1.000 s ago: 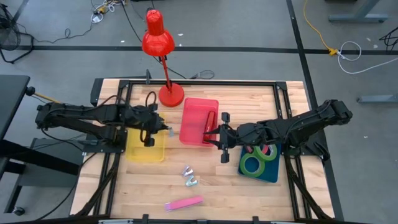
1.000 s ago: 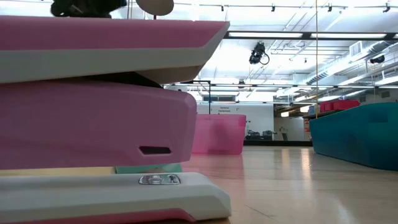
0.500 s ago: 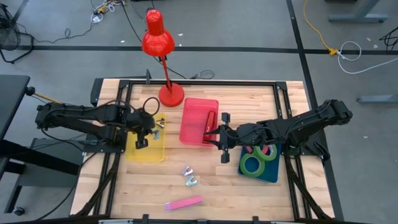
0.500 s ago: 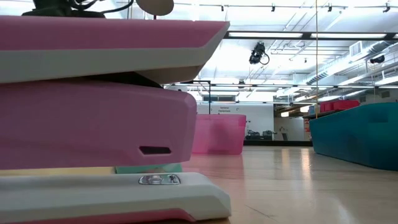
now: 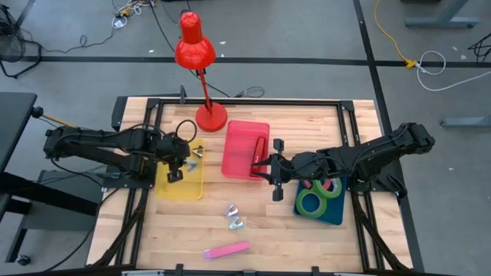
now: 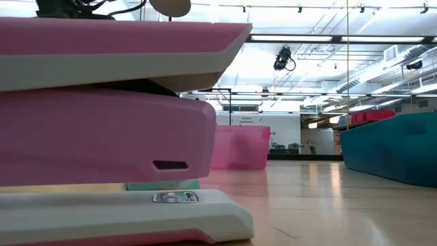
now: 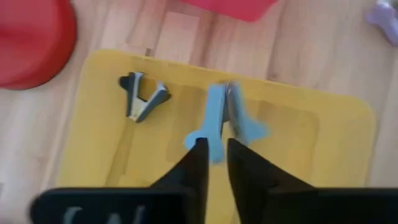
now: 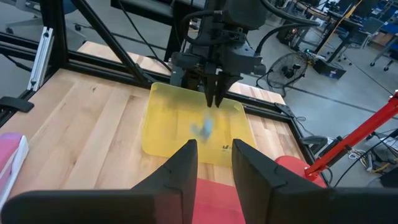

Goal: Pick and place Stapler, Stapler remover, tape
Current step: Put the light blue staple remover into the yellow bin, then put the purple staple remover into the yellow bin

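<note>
Blue staple remover [image 7: 225,122] mid-air, lengthwise under left tool [image 7: 213,149] — fingers slightly parted, nothing held.

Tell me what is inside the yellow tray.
In the yellow tray lies a dark staple remover; a light blue staple remover is falling towards the tray, just off the left gripper. The gripper covers part of the tray floor.

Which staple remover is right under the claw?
The light blue staple remover, just beyond the left claw. The dark staple remover lies off to one side in the yellow tray.
</note>
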